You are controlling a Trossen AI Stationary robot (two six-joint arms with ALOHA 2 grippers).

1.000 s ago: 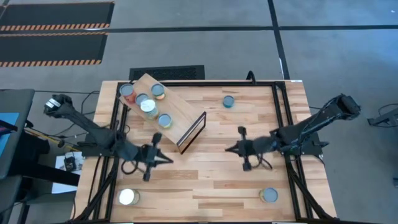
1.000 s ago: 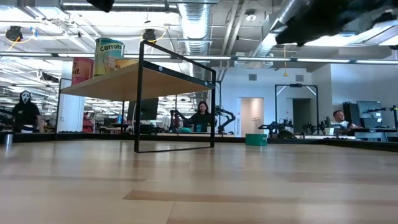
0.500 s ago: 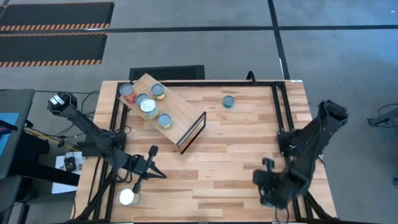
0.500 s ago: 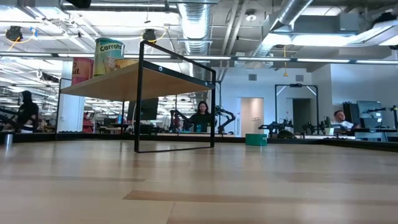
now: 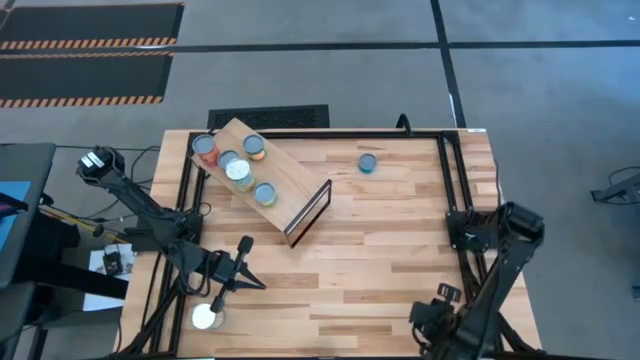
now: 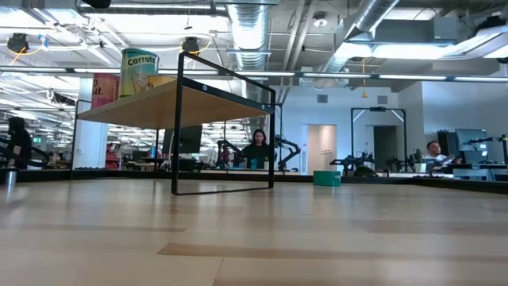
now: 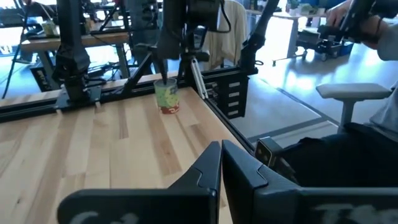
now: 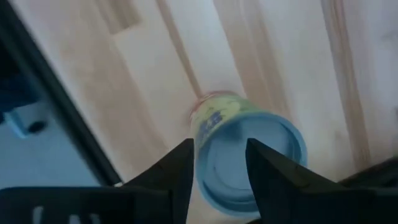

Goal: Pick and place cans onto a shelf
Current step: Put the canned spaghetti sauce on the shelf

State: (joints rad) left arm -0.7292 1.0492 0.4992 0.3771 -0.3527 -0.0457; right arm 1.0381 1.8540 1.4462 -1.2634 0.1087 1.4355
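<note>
The shelf [image 5: 262,180] stands at the table's far left with several cans [image 5: 238,170] on its top board. One blue-lidded can [image 5: 368,162] stands alone at the far middle. A white-lidded can [image 5: 206,316] stands at the near left. My right gripper [image 5: 432,318] is at the near right corner, open and pointing down. Its fingers [image 8: 181,167] stand apart just above a green-and-yellow can with a blue lid [image 8: 249,158]. The high view hides this can under the gripper. My left gripper [image 7: 221,155] is shut and empty, high over the near left of the table [image 5: 258,282].
Black frame rails [image 5: 452,190] run along the table's left and right sides. The shelf's open black end frame [image 5: 310,210] faces the table's middle. Bare planks [image 5: 350,260] lie between the two arms. People sit in the room beyond the table [image 6: 255,149].
My right gripper has swung from the table's middle toward the near right corner and tipped down over the can there. My left gripper has drawn back a little toward the near left and then kept still.
</note>
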